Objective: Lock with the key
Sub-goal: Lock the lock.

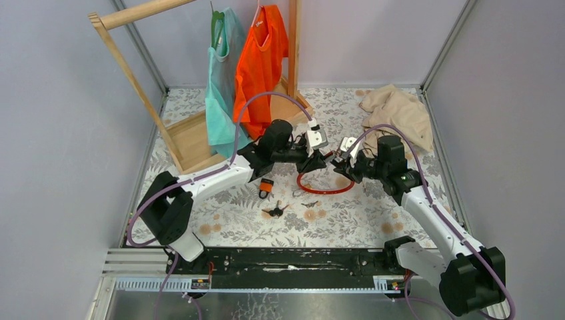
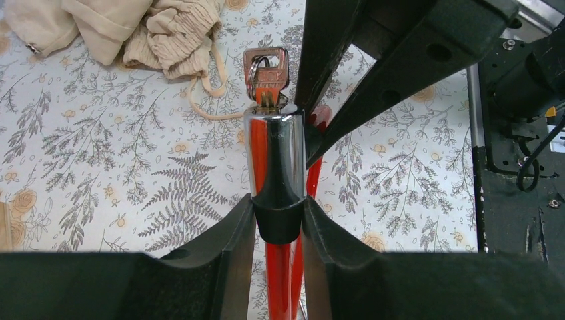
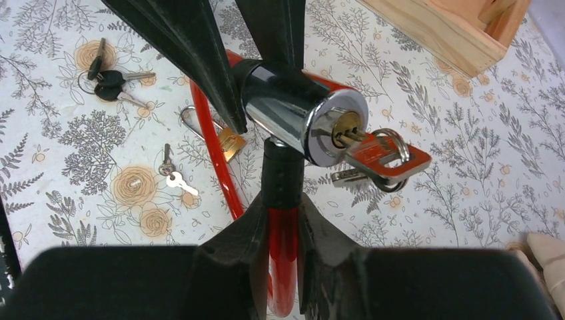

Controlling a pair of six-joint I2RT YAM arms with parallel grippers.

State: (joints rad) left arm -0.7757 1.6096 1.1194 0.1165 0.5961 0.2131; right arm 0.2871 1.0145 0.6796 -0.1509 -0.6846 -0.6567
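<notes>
The key (image 2: 266,70) sits in the keyway at the end face of the chrome lock cylinder (image 2: 274,150). Its bow sticks straight out along the cylinder's long axis, and a ring with a second key hangs from it. We see the cylinder held between the two arms near the middle of the surface (image 1: 373,213), while the red cable (image 1: 324,190) loops down beneath it. The left fingers (image 2: 223,237) pinch the black collar at the cylinder's back end, so the key points directly away from them at the far end of the barrel. The right fingers (image 3: 233,250) pinch the black sleeve where the cable enters the cylinder's side, crosswise to the barrel. From them the key lies close by, up and to the right. We judge the right arm nearer the key, though it would have to let go first, then meet the bow along the barrel's axis and twist about it.
</notes>
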